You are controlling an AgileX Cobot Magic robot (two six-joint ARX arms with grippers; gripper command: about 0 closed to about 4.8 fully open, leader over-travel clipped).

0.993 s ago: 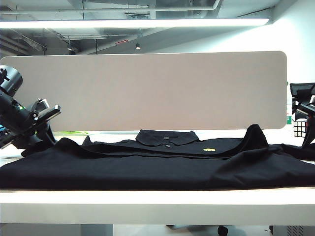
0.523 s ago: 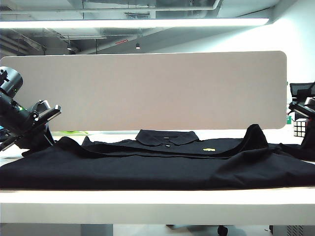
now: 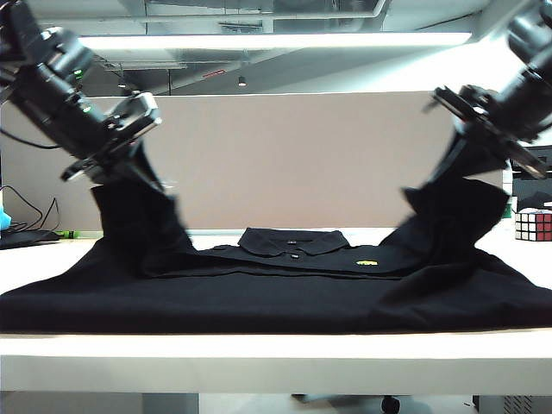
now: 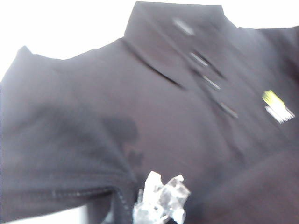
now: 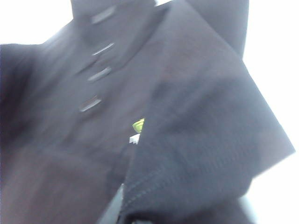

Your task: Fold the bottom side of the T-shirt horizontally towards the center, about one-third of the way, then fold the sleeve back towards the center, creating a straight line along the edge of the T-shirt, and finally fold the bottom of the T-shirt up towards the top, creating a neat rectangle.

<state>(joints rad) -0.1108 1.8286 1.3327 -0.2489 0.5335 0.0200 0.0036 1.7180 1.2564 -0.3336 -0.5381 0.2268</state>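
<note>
The black T-shirt point(image 3: 276, 297) lies spread across the white table point(image 3: 276, 358), its collar point(image 3: 293, 240) at the far middle and the yellow logo point(image 3: 366, 260) beside it. My left gripper point(image 3: 119, 168) hangs high over the shirt's left end, shut on a stitched edge of the fabric point(image 4: 84, 192), which drapes down from it. In the left wrist view the taped fingertips point(image 4: 159, 198) pinch the cloth. My right gripper point(image 3: 461, 153) is raised over the right end, shut on another stitched edge point(image 5: 154, 184); cloth hides its fingers in the right wrist view. Whether these edges are sleeve or bottom I cannot tell.
A grey panel point(image 3: 293, 155) stands behind the table. A Rubik's cube point(image 3: 533, 224) sits at the far right and cables point(image 3: 26, 226) trail at the far left. The shirt's near edge runs along the table's front.
Both grippers have closed on the shirt's ends and risen from table level, swinging inward. The fabric at each end now hangs lifted off the table.
</note>
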